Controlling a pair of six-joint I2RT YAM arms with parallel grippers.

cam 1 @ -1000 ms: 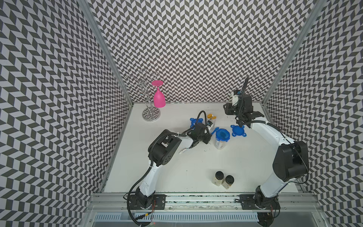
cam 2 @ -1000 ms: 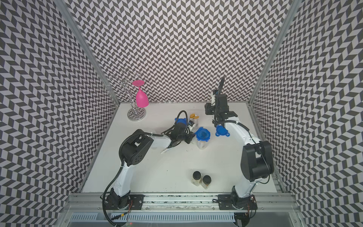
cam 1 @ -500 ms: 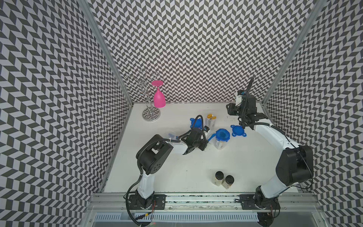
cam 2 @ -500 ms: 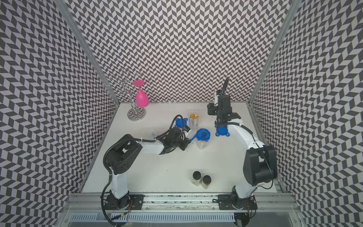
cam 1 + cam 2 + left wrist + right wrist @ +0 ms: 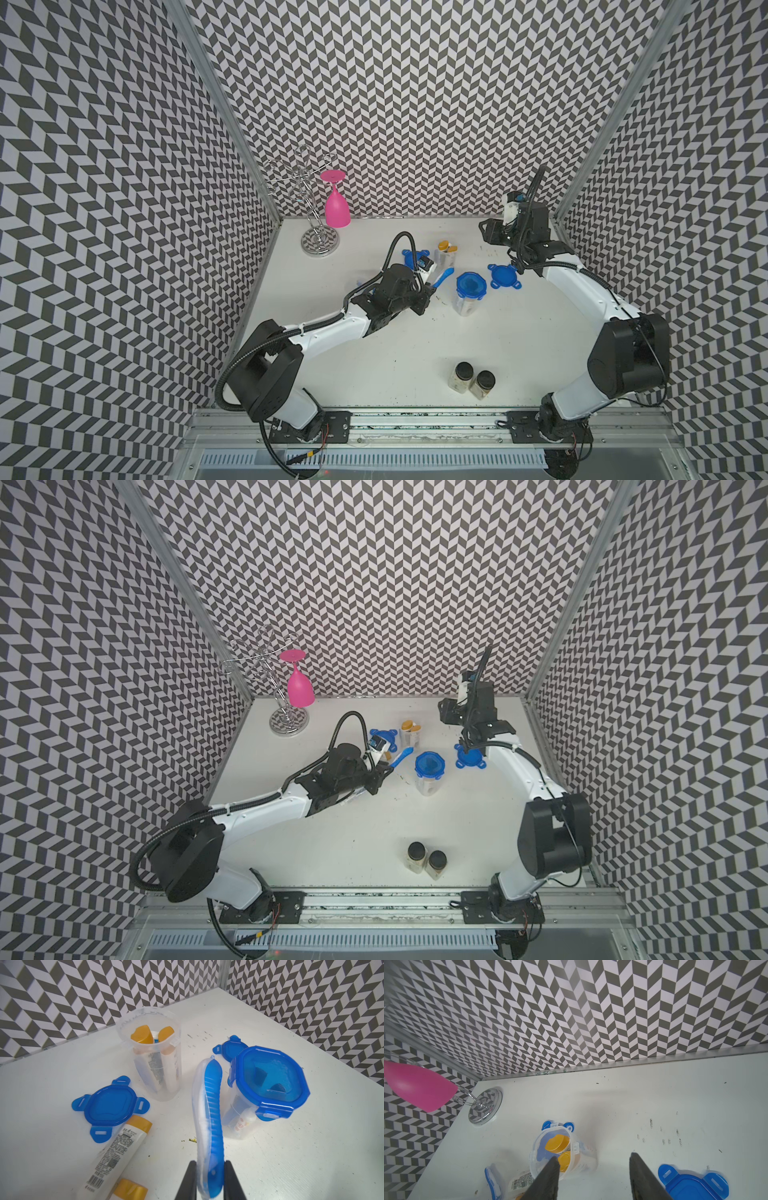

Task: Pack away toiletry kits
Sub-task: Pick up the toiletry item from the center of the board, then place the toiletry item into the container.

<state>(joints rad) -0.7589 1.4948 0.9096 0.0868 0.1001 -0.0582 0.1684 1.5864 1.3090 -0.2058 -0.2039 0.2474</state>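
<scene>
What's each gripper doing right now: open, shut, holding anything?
Left gripper: shut on the toothbrush.
Right gripper: open, nothing between its jaws.

- Left arm [image 5: 328,332]: white shells between bulky black joints, with a ribbed black hose [image 5: 404,234] arching off it.
- Right arm [image 5: 577,286]: the same white and black, with thin black cables clipped along it.
- Black base plates [image 5: 336,432] with screws sit on a silver rail [image 5: 424,419]; red and yellow wires trail out.
- Left end effector fingers [image 5: 188,1180] and right end effector fingers [image 5: 546,1180]: flat, black, tapering.
</scene>
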